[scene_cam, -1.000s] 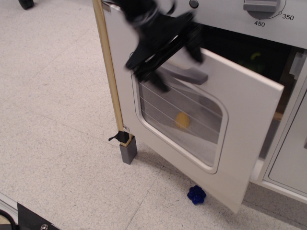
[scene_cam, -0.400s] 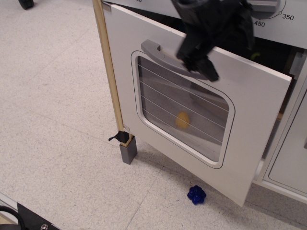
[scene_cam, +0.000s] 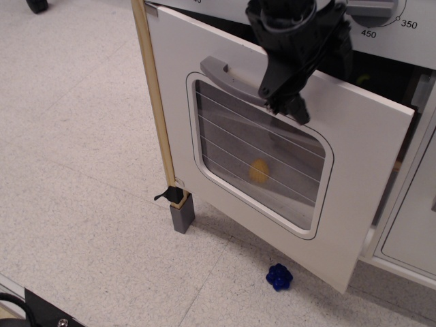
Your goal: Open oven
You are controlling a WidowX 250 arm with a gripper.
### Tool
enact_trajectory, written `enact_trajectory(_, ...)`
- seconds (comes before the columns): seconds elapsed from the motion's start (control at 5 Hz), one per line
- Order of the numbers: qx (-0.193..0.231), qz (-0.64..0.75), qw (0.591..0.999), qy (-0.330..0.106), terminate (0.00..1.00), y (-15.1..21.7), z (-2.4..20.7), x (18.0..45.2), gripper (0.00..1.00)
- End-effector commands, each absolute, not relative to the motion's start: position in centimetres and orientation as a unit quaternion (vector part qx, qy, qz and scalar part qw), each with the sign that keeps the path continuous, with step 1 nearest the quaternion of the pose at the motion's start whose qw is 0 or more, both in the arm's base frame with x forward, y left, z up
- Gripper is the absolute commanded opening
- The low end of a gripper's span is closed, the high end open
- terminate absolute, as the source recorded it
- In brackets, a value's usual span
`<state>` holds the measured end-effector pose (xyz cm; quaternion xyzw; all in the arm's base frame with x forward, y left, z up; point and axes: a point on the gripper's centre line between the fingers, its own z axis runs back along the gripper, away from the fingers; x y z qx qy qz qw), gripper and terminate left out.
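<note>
The white toy oven's door point(scene_cam: 354, 184) stands partly open, its right edge swung away from the dark inside. It has a wire-lined window point(scene_cam: 231, 136) and a grey bar handle point(scene_cam: 221, 71). A wooden strip point(scene_cam: 155, 102) runs down the oven's left edge, and a numbered dial point(scene_cam: 373, 9) sits on the panel above. My black gripper point(scene_cam: 291, 103) reaches down over the door's upper edge, and its fingers cover the right end of the handle. The fingers are open and do not grip the handle.
A yellow object point(scene_cam: 259, 170) shows through the window, inside the oven. A small blue object point(scene_cam: 278, 276) lies on the floor under the door's lower corner. A grey foot point(scene_cam: 182, 212) holds up the wooden strip. A plain white cabinet door point(scene_cam: 412, 225) is at the right.
My gripper has moved from the handle's left part to its right end and higher. The door's free edge has shifted slightly right. Hardly anything has moved in the last half second.
</note>
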<state>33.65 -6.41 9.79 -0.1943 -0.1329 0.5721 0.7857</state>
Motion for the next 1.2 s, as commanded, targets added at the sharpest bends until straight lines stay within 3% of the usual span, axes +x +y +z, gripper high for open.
enact_trajectory(0.0, -0.190, 0.600, 0.772, -0.086, 0.00, -3.9, 11.0, 30.3, 1.00)
enact_trajectory(0.4, -0.120, 0.572, 0.811, -0.033, 0.00, -0.8, 10.0, 26.2, 1.00)
enact_trajectory(0.6, -0.063, 0.532, 0.842, -0.059, 0.00, 1.6, 8.0, 24.2, 1.00)
enact_trajectory(0.8, -0.029, 0.494, 0.867, -0.068, 0.00, 4.0, 7.6, 22.6, 1.00)
enact_trajectory(1.0, -0.015, 0.451, 0.892, -0.040, 0.00, 6.7, 7.1, 21.4, 1.00)
